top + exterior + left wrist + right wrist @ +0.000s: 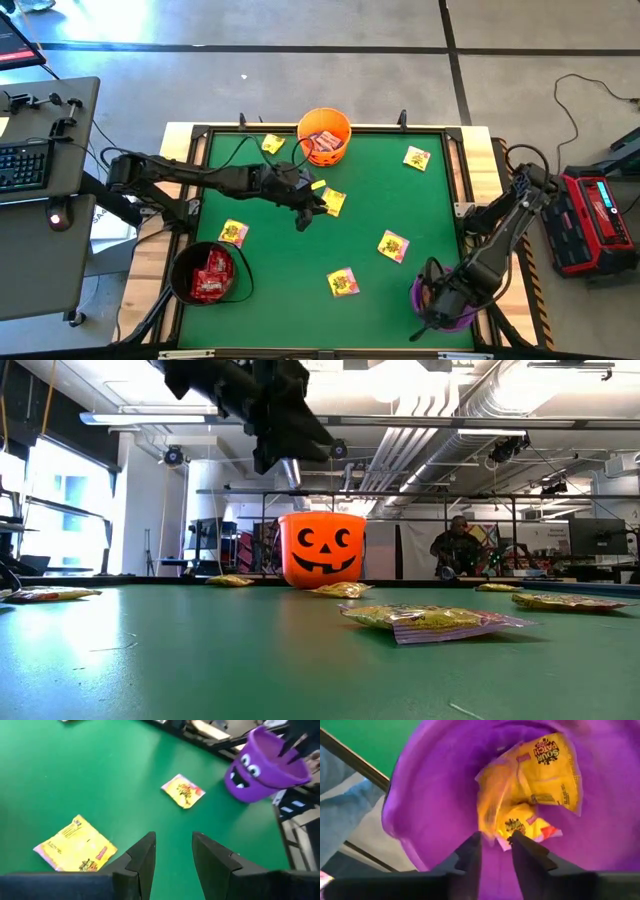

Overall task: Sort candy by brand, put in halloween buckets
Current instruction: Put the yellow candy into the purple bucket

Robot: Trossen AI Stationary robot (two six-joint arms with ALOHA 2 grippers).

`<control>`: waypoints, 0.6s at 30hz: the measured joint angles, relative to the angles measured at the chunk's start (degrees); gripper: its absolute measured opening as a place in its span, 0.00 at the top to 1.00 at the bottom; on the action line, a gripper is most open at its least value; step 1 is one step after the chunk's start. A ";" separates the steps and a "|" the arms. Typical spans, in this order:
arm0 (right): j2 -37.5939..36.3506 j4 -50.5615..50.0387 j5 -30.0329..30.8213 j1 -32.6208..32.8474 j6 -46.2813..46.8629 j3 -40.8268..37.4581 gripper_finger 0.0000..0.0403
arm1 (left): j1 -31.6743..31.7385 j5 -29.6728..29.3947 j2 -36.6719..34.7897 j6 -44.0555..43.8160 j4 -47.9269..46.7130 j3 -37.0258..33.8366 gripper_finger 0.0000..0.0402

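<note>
The left gripper (312,208), fingers apart and empty, is held beside the orange bucket (324,135); the nearby yellow packet (333,200) could be nudged away.

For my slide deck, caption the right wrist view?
Right gripper, fingers slightly apart, over the purple bucket holding yellow candy.

You have a green counter (300,260) in a wooden frame — a keyboard (22,165) to one side, a red case (588,220) opposite, a person (457,550) behind.
</note>
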 joint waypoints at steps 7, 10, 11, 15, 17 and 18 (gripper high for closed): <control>-0.02 -1.26 -2.51 -2.24 -1.05 0.40 0.62 | -0.02 -0.99 5.00 0.13 1.87 0.00 0.70; -0.13 -3.02 -2.66 -2.72 -2.27 2.59 0.62 | -0.02 -1.67 7.49 0.15 3.07 0.00 0.69; -0.23 -3.86 -1.92 -2.71 -2.59 3.36 0.63 | -0.02 -1.74 8.37 0.26 3.34 0.00 0.68; -1.27 -7.22 2.35 -2.71 -2.58 6.12 0.66 | -0.02 -3.42 11.51 0.49 3.36 0.00 0.63; -1.81 -9.20 4.06 -2.71 -2.48 7.17 0.66 | 0.00 -5.11 12.85 0.53 2.64 -0.02 0.60; -2.16 -10.01 4.84 -2.71 -2.41 7.79 0.67 | 0.00 -6.21 13.24 0.53 2.24 -0.02 0.59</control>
